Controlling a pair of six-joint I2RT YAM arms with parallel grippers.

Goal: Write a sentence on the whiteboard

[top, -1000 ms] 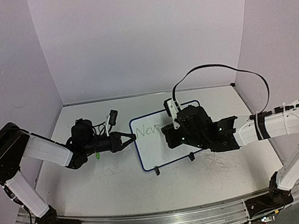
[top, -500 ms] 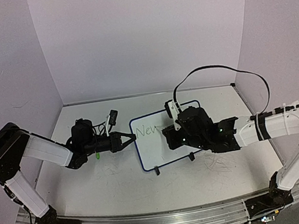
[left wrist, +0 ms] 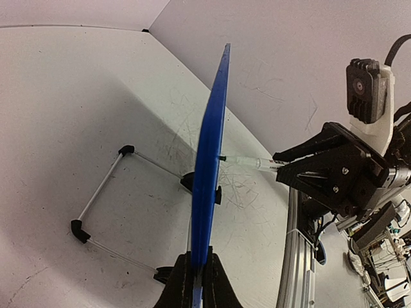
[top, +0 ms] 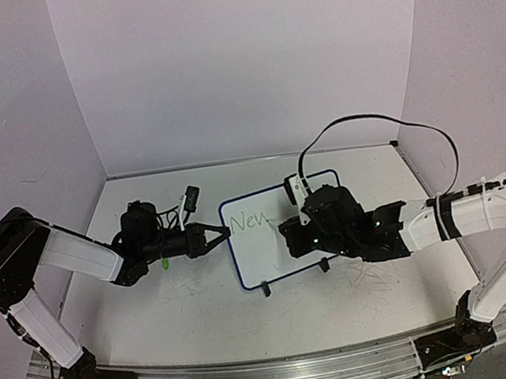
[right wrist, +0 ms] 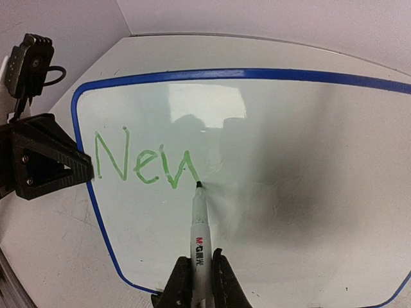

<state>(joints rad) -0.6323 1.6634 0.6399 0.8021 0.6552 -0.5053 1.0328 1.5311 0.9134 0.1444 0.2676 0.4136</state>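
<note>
The whiteboard (top: 259,256), white with a dark blue rim, stands tilted at mid-table. My left gripper (top: 224,233) is shut on its left rim; in the left wrist view the board (left wrist: 212,147) shows edge-on between the jaws of that gripper (left wrist: 198,260). My right gripper (right wrist: 200,263) is shut on a white marker (right wrist: 200,224). The marker's tip touches the whiteboard (right wrist: 289,128) at the end of the green word "New" (right wrist: 144,160), the only part of the sentence (top: 250,220) that shows. From above, the right wrist hides most of the marker.
Two small black feet (top: 266,289) (top: 324,265) and a thin wire stand (left wrist: 103,192) prop the board. The scuffed tabletop carries grey scribbles (top: 368,272). White walls close in the left, back and right. A metal rail (top: 261,377) runs along the near edge.
The right gripper has shifted slightly right along the board with the marker, and the last letter has grown from "v" into "w". The left gripper has kept its hold without moving.
</note>
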